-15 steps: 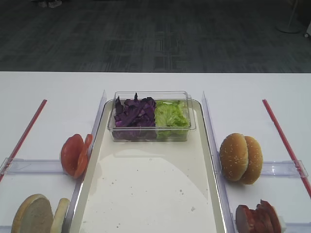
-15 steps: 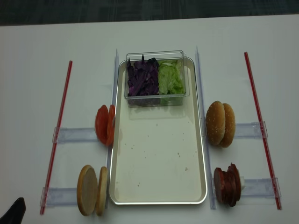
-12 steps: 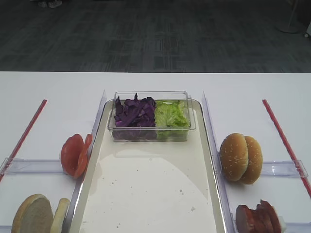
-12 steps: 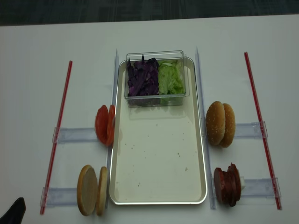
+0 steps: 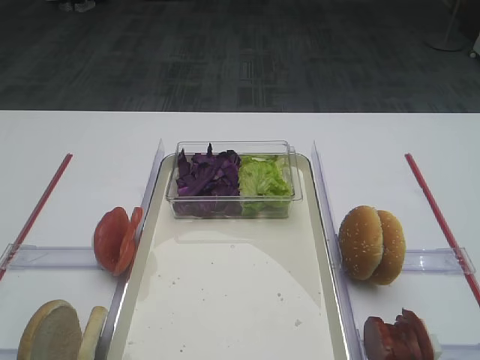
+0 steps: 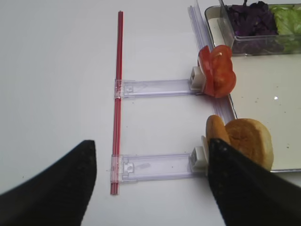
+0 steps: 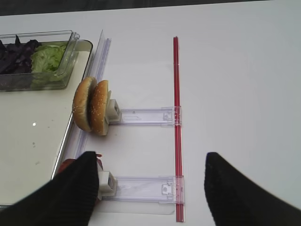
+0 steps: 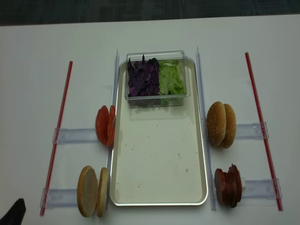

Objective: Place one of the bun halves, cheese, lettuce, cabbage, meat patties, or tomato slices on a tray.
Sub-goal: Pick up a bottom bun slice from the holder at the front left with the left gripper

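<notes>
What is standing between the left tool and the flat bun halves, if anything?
Nothing visible does. In the left wrist view the left tool is open, and the bun halves stand on edge just ahead of its right finger, beside the tray. A clear plastic rail and a red strip lie flat on the white table between them.

A lab-like test room: white table (image 5: 82, 135) with acrylic holders (image 8: 75, 136), grey carpet tiles (image 5: 240, 52) beyond.

Looking down on a white surface (image 7: 235, 70). Right end effector (image 7: 150, 188) with two dark fingers (image 7: 70, 193) spread wide at the bottom edge. Between them, clear plastic rails (image 7: 141, 115) crossing a red strip (image 7: 177, 117). Sesame buns (image 7: 91, 106) upright beside the tray (image 7: 28, 141), holding a clear tub (image 7: 66, 56) of lettuce (image 7: 47, 56) and purple cabbage (image 7: 16, 54).
</notes>
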`<move>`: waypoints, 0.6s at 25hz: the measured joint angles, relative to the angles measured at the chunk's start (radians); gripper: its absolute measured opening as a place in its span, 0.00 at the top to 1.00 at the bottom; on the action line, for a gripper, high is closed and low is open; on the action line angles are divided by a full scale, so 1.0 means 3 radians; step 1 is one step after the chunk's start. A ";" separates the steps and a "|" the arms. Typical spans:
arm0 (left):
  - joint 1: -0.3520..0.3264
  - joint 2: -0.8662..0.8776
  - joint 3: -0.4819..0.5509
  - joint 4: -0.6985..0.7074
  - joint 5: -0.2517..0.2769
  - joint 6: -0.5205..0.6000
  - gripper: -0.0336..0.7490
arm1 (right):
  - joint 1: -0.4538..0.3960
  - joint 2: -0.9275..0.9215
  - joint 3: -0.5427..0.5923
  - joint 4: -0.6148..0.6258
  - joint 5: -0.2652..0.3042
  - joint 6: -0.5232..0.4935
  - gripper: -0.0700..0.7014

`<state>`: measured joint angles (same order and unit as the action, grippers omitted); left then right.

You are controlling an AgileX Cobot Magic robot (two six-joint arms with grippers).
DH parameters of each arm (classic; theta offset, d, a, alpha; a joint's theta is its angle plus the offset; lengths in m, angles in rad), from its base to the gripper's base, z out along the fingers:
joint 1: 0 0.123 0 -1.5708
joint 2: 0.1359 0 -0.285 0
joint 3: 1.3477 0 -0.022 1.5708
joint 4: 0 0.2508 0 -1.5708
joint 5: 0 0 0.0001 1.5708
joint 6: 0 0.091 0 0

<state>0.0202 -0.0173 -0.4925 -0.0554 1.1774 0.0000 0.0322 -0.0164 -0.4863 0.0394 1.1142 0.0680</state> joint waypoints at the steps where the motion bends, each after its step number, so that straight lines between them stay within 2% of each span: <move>1: 0.0000 0.0000 0.0000 0.0000 0.0000 0.0000 0.35 | 0.0000 0.0000 0.0000 0.0000 0.0000 0.0000 0.25; 3: 0.0000 0.0000 -0.0007 0.0000 0.0036 0.0000 0.35 | 0.0000 0.0000 0.0000 0.0000 0.0000 0.0000 0.25; 8: -0.0018 0.0365 -0.0176 -0.0059 0.0290 -0.0045 0.35 | 0.0000 0.0000 0.0000 0.0000 0.0000 0.0000 0.25; 15: -0.0137 0.0681 -0.0534 -0.0064 0.0317 -0.0223 0.35 | 0.0000 0.0000 0.0000 0.0000 0.0000 0.0000 0.25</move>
<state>-0.0208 0.1871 -0.6527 -0.0747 1.2723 -0.0670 0.0322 -0.0164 -0.4863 0.0394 1.1142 0.0680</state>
